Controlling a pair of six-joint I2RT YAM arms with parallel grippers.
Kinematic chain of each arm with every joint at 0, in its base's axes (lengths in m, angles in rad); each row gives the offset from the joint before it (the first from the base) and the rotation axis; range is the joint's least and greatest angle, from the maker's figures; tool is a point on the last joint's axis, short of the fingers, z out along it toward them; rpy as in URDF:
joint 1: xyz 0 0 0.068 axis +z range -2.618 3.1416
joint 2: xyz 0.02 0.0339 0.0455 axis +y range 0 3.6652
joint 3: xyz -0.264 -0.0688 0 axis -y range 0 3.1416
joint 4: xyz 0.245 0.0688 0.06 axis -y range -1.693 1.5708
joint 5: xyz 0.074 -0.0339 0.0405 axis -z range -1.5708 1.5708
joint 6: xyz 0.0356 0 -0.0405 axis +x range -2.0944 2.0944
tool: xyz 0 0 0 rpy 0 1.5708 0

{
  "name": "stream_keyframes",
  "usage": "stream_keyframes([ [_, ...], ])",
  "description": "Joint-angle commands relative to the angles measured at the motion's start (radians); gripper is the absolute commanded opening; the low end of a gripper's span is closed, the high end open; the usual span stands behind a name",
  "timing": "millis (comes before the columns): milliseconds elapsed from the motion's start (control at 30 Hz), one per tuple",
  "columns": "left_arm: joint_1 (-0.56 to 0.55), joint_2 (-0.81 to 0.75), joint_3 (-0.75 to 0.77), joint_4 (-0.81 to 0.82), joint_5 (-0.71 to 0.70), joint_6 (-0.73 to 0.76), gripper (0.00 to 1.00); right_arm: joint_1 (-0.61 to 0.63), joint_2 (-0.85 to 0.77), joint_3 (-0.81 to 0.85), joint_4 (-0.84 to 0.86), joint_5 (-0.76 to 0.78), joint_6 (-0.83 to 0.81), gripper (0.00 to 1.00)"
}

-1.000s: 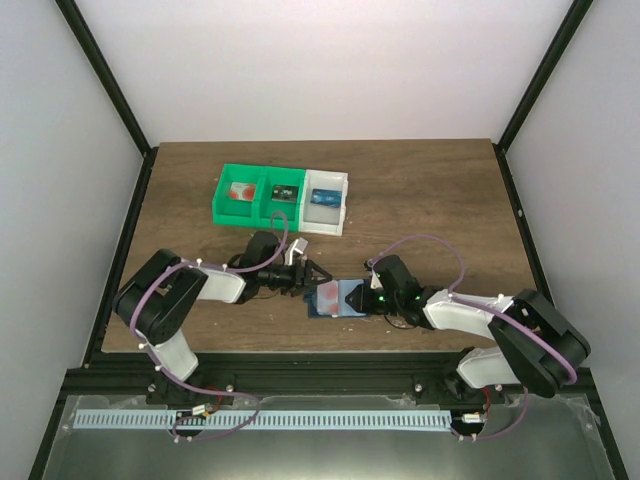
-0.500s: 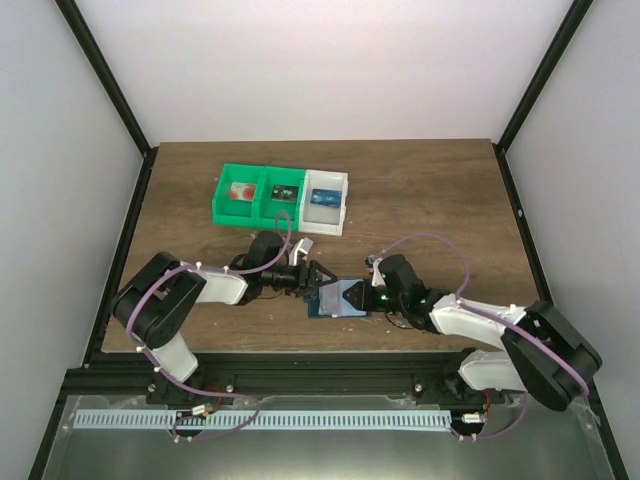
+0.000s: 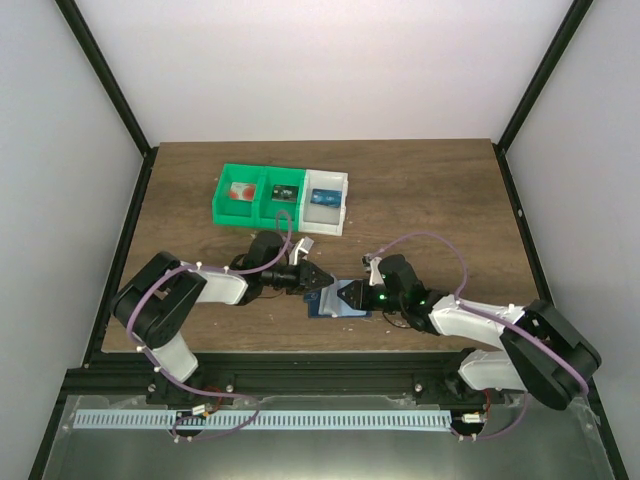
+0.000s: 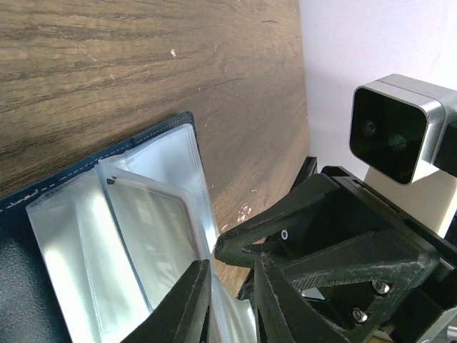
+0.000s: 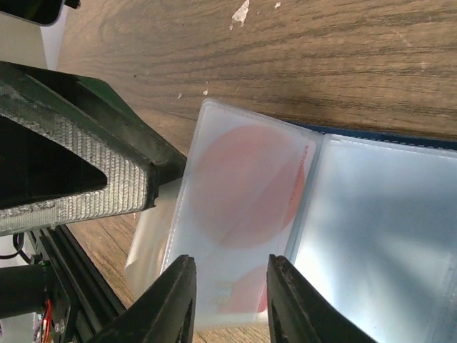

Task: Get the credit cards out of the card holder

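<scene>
The card holder (image 3: 338, 303) lies open on the table (image 3: 440, 200) near its front edge, between the two arms. The right gripper (image 5: 230, 264) rests over a pocket leaf with its jaws narrowly apart. They do not clamp the leaf yet. One credit card (image 5: 243, 193), red spot visible, sits inside that clear pocket. The left gripper (image 4: 232, 268) meets the holder from the opposite side, jaws closing but still slightly apart at a loose clear pocket leaf. Farther back stand a green bin (image 3: 252, 196) and, touching it, a white bin (image 3: 326, 200).
</scene>
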Motion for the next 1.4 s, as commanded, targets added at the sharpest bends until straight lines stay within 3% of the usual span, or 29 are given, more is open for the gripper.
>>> stream_keyframes([
  [0, -0.006, 0.016, 0.002, 0.018, 0.009, 0.024, 0.17, 0.008, -0.003, -0.001, 0.022, -0.008, 0.002, 0.31],
  [167, -0.006, 0.019, 0.015, -0.009, 0.003, 0.041, 0.14, 0.008, 0.016, 0.003, 0.048, -0.04, 0.009, 0.38],
  [900, -0.006, 0.044, 0.039, -0.034, 0.018, 0.06, 0.05, 0.009, 0.065, 0.034, 0.035, -0.039, 0.004, 0.45],
  [1100, -0.005, 0.036, 0.033, -0.046, 0.007, 0.073, 0.06, 0.009, 0.088, 0.041, -0.01, 0.002, 0.003, 0.45],
  [1367, -0.002, 0.007, 0.034, -0.094, -0.021, 0.105, 0.09, 0.009, 0.143, 0.065, -0.045, 0.013, 0.0, 0.31],
])
